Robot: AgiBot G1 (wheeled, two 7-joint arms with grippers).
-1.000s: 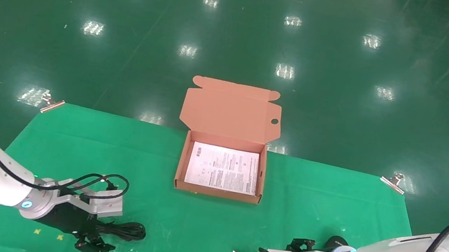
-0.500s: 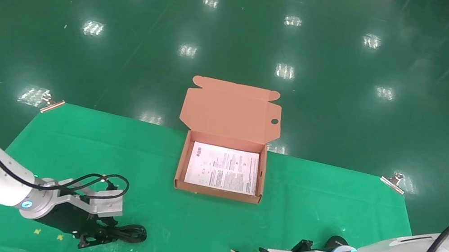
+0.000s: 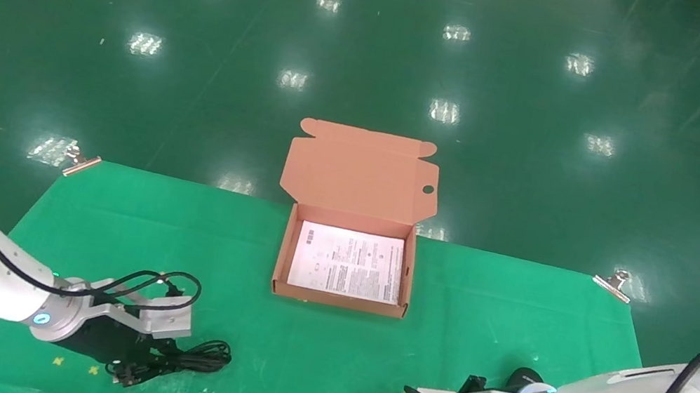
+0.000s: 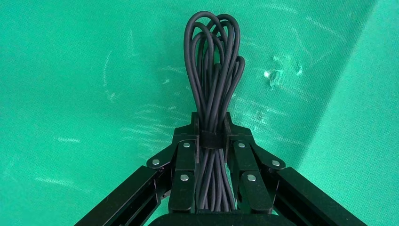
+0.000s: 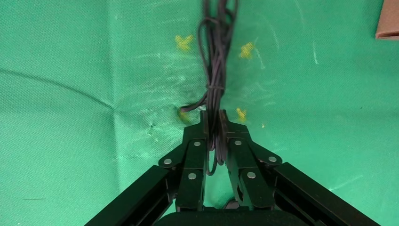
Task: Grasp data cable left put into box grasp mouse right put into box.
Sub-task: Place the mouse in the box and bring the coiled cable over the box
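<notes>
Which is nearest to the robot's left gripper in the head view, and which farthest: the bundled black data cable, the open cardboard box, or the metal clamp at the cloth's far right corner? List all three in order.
1. Bundled black data cable, held in the left gripper, near left.
2. Open orange-brown cardboard box, centre, farther back.
3. Metal clamp, far right corner.

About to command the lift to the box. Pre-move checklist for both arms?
1. Left gripper jaws shut on the data cable at its strap: ok.
2. Right gripper on the mouse: not ok, its jaws pinch the mouse cord only.
3. Box lid open: ok.
4. Box floor holds only the printed sheet: ok.
5. Mouse off the cloth: cannot tell.
</notes>
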